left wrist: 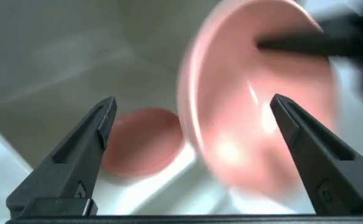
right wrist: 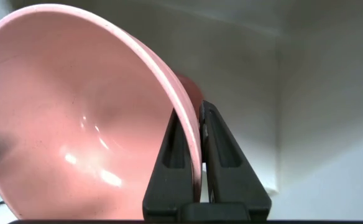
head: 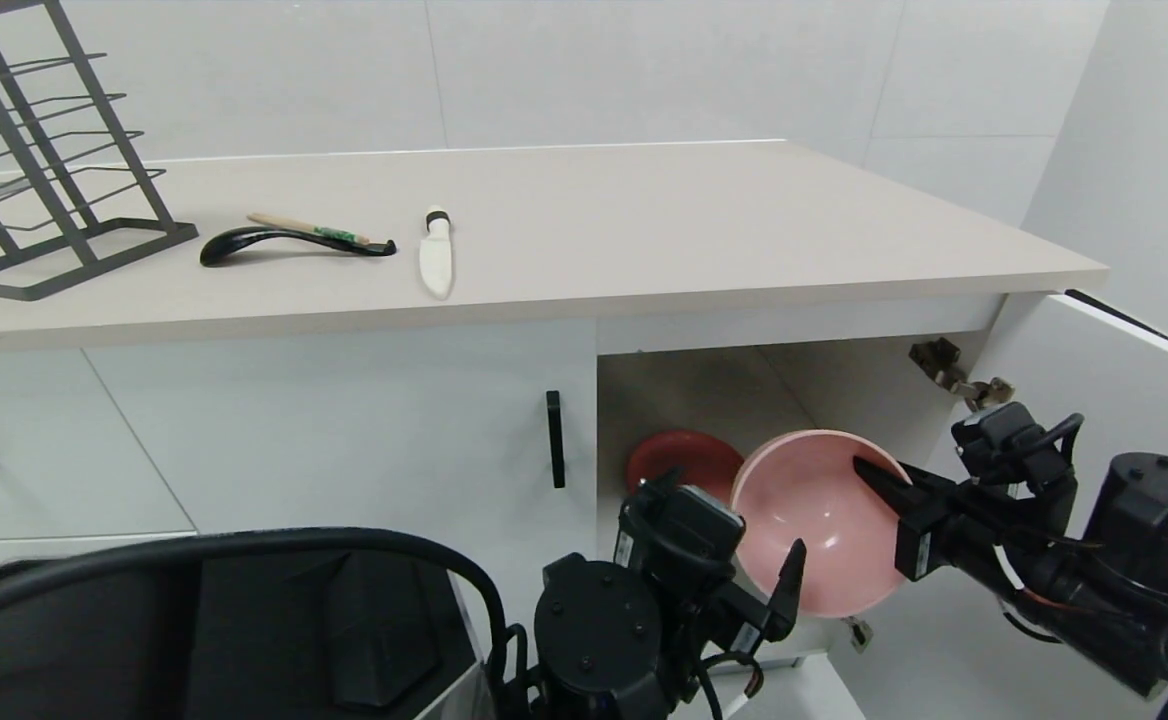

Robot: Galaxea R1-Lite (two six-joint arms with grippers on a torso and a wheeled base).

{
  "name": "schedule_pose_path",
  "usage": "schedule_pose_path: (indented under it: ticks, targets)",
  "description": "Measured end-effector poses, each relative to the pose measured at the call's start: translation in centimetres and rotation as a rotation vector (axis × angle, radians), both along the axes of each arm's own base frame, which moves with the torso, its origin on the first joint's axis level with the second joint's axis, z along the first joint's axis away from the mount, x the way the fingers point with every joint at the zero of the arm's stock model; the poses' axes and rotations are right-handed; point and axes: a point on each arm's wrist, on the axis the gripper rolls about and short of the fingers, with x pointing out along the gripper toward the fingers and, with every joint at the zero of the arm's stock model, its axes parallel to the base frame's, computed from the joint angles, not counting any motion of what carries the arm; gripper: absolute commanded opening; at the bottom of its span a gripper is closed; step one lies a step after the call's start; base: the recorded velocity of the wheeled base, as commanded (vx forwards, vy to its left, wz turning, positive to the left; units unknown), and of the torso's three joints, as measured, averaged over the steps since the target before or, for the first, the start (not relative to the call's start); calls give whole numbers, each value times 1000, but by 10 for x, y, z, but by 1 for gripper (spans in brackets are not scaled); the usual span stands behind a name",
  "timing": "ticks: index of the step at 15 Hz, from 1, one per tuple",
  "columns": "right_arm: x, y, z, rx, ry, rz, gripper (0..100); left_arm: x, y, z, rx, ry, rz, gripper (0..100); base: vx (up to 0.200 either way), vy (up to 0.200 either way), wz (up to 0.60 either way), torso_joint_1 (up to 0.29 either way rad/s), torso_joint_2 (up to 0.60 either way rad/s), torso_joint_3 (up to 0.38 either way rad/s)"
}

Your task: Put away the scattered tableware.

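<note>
- Head view: the right gripper (head: 869,468) holds the tilted pink bowl (head: 814,530) in front of the open cabinet (head: 704,385).
- Left wrist view: the left gripper (left wrist: 194,102) has its jaws apart, facing the bowl and a red plate (left wrist: 141,140).
- Right wrist view: the jaws are clamped on the bowl's rim.
</note>
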Motion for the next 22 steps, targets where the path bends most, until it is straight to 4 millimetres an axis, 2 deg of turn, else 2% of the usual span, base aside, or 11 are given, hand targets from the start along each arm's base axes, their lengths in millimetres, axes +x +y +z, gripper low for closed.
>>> schedule_pose_path:
  ticks: [5, 8, 9, 11, 14, 17, 22]
  targets:
    - [0, -3, -7, -11, 36, -14, 0, -11, 32, 4, 40, 53, -59, 100, 0, 0, 0, 0, 0, 0]
    - [-5, -4, -12, 7, 76, -16, 0, -16, 54, 9, 72, 69, -178, 100, 0, 0, 0, 0, 0, 0]
    - [-6, -3, -13, 24, 89, -18, 0, -18, 65, 8, 104, 74, -228, 100, 0, 0, 0, 0, 0, 0]
    - [-6, -3, -13, 62, 106, -25, 0, -23, 101, 3, 208, 85, -317, 100, 0, 0, 0, 0, 0, 0]
    - [-6, -2, -13, 94, 118, -32, 0, -30, 141, 15, 234, 76, -296, 100, 0, 0, 0, 0, 0, 0]
    - [-7, -4, -14, 112, 133, -42, 0, -44, 171, 30, 218, 53, -256, 100, 0, 0, 0, 0, 0, 0]
    - [-8, 2, -24, 112, 189, -27, 0, -45, 207, 56, 139, -35, -112, 100, 0, 0, 0, 0, 0, 0]
